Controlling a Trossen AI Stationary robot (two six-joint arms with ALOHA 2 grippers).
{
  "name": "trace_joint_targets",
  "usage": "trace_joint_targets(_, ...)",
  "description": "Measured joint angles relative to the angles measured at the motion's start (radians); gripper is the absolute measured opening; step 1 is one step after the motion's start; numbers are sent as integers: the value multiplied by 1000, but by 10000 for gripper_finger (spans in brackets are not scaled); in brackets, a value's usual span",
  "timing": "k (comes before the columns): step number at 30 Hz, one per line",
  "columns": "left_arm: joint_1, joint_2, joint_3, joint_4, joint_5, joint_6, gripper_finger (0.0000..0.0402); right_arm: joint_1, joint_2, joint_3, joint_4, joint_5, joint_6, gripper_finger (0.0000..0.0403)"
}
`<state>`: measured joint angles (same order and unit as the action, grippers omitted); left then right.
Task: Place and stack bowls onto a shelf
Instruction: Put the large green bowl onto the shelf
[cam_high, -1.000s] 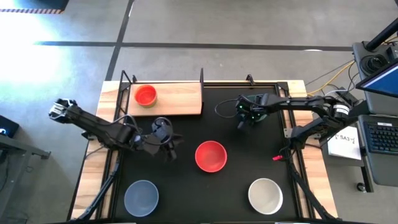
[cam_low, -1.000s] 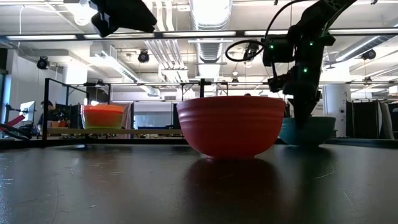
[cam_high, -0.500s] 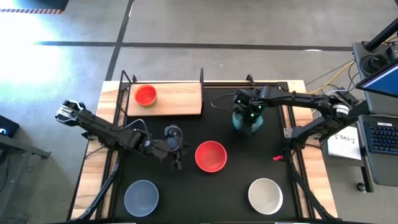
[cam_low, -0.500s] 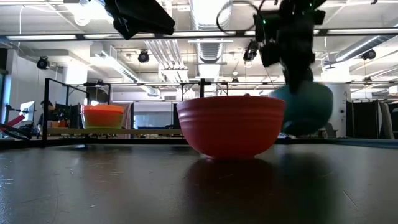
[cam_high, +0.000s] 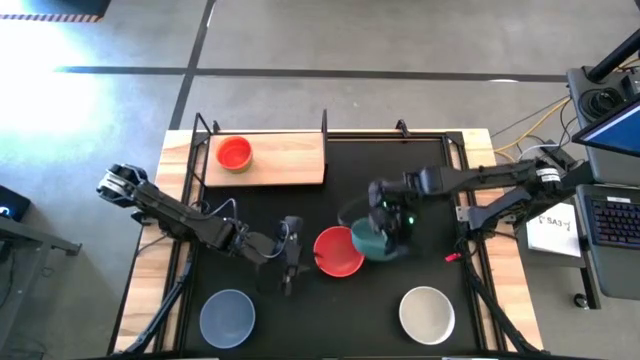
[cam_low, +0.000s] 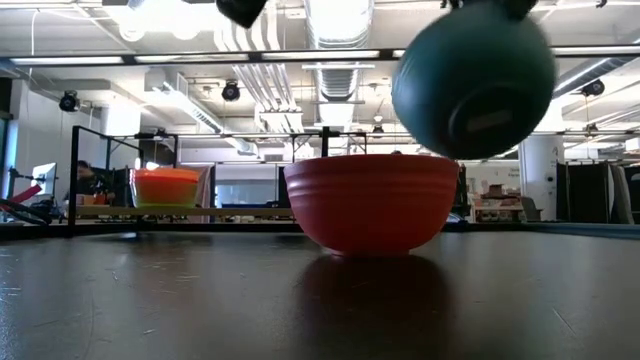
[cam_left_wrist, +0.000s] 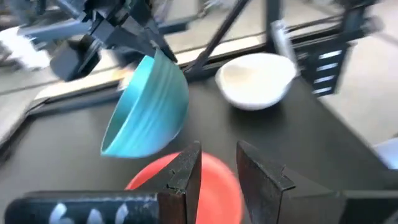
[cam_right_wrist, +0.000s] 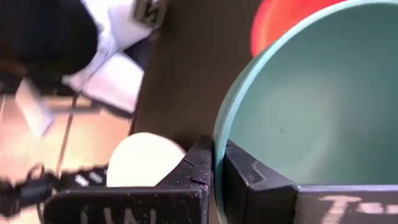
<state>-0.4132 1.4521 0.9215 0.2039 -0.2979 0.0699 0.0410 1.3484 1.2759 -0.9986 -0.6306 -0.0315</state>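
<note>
My right gripper (cam_high: 383, 228) is shut on a teal bowl (cam_high: 370, 243), which hangs tipped in the air just right of the red bowl (cam_high: 336, 252) standing on the black mat. In the low view the teal bowl (cam_low: 472, 80) shows its underside, well above the mat. My left gripper (cam_high: 300, 260) hovers just left of the red bowl, its fingers (cam_left_wrist: 186, 171) a little apart with nothing between them. An orange-red bowl (cam_high: 234, 153) stands on the pale wooden shelf (cam_high: 290, 160) at the far left. My right gripper pinches the teal bowl's rim (cam_right_wrist: 216, 127), one finger inside the bowl and one outside. It comes slanting down from the table's right side. The bowl is lifted clear and tilted, its mouth turned partly sideways (cam_left_wrist: 152, 106).
A grey-blue bowl (cam_high: 227, 316) sits at the near left of the mat and a white bowl (cam_high: 427, 313) at the near right. Thin black posts (cam_high: 324, 122) rise at the shelf's ends. A desk with a keyboard (cam_high: 612, 218) stands beyond the table's right edge.
My right gripper has lifted the teal bowl off the mat at the far right and carried it up, toward the near edge and left to the red bowl, tipping it on the way. My left gripper has moved right toward the red bowl and rolled.
</note>
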Motion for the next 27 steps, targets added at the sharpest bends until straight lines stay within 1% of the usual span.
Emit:
trace_joint_targets(4, -5, 55, 0, 94, 146, 0, 84, 113, 0, 5, 63, -1, 4, 8)
trace_joint_targets(5, -6, 69, 0, 112, 164, 1, 84, 136, 0, 5, 90, -1, 5, 8)
trace_joint_targets(9, -2, 95, 2, 129, 172, 4, 86, 202, 0, 5, 194, -1, 5, 8)
trace_joint_targets(11, -2, 96, 14, 131, 172, 22, 93, 221, 2, 6, 218, -1, 6, 8)
trace_joint_targets(15, -2, 97, 34, 136, 171, 52, 116, 247, 3, 6, 271, 0, 4, 8)
trace_joint_targets(18, -3, 113, 53, 137, 171, 68, 139, 255, 3, 6, 298, -1, -33, 8)
trace_joint_targets(21, -3, 127, 70, 130, 170, 115, 160, 256, 3, 6, 309, -8, -75, 8)
trace_joint_targets(25, -8, 133, 98, 146, 173, 190, 178, 256, 11, 5, 310, -66, -113, 8)
trace_joint_targets(27, -10, 133, 100, 145, 177, 212, 183, 256, 22, 2, 308, -114, -122, 8)
